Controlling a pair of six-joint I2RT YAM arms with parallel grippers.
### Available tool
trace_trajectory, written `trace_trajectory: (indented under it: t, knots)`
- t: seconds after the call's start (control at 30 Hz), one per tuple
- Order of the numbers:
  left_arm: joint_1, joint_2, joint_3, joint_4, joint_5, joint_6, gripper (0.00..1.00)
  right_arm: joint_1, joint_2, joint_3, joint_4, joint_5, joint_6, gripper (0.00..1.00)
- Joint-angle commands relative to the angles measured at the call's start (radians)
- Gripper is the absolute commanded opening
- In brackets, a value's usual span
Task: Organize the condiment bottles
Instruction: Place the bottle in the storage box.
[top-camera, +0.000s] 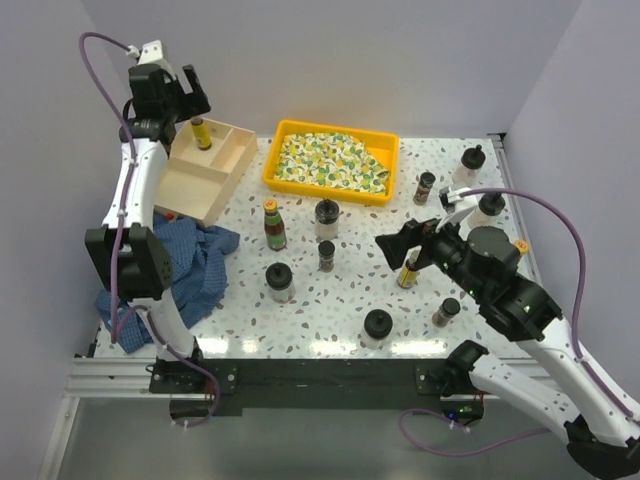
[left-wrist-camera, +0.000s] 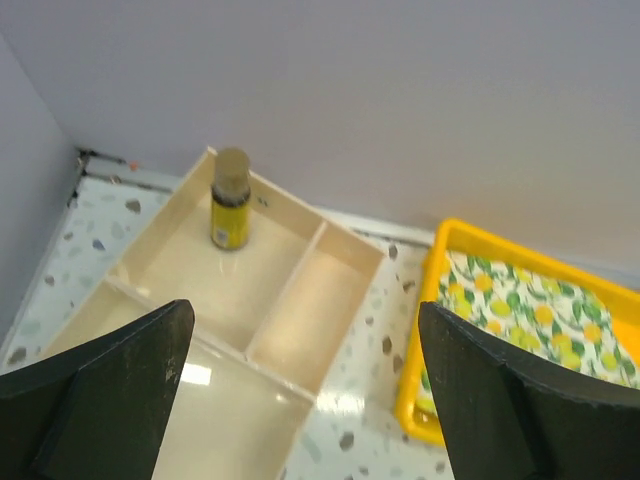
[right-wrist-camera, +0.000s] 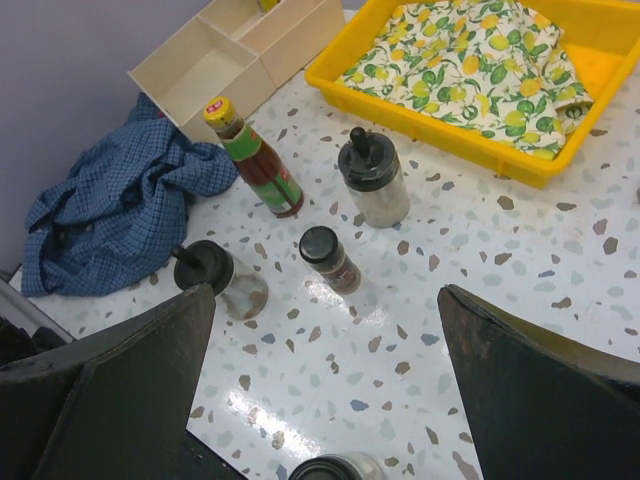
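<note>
Above pale wooden divided box (left-wrist-camera: 190, 262), your left gripper (left-wrist-camera: 305, 310) released, jaws wide; small yellow-labelled bottle (left-wrist-camera: 230, 208) upright by far rim. Right gripper (right-wrist-camera: 325, 295) spread, empty.

The 2 arms reach forward, left pincer (left-wrist-camera: 305, 310) and right pincer (right-wrist-camera: 325, 292) gaping wide, seemingly empty.

A pale wooden divided box (top-camera: 188, 186) sits askew at the speckled counter's (top-camera: 330, 300) far left corner. Just beside it, along the far edge, a yellow tray (top-camera: 300, 187) holds a lemon-patterned cloth (top-camera: 330, 160). A crumpled blue checked cloth (top-camera: 195, 262) lies at the left edge.
</note>
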Motion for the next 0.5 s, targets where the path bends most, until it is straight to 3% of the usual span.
trace_trajectory:
  t: [0.0, 0.1, 0.2, 0.47]
  knots:
    - [-0.138, -0.097, -0.133, -0.241, 0.013, 0.075, 0.99, 0.000, -0.037, -0.026, 0.004, -0.029, -0.026, 0.99]
    - [-0.319, -0.239, -0.251, -0.246, -0.113, 0.127, 0.98, 0.000, -0.065, -0.043, -0.018, -0.039, -0.022, 0.99]
    - [-0.420, -0.376, -0.384, -0.192, -0.168, 0.145, 0.98, 0.002, -0.105, -0.086, -0.019, -0.002, -0.011, 0.99]
    - [-0.477, -0.615, -0.633, -0.134, -0.162, 0.121, 0.91, 0.000, -0.157, -0.128, -0.041, -0.002, -0.016, 0.99]
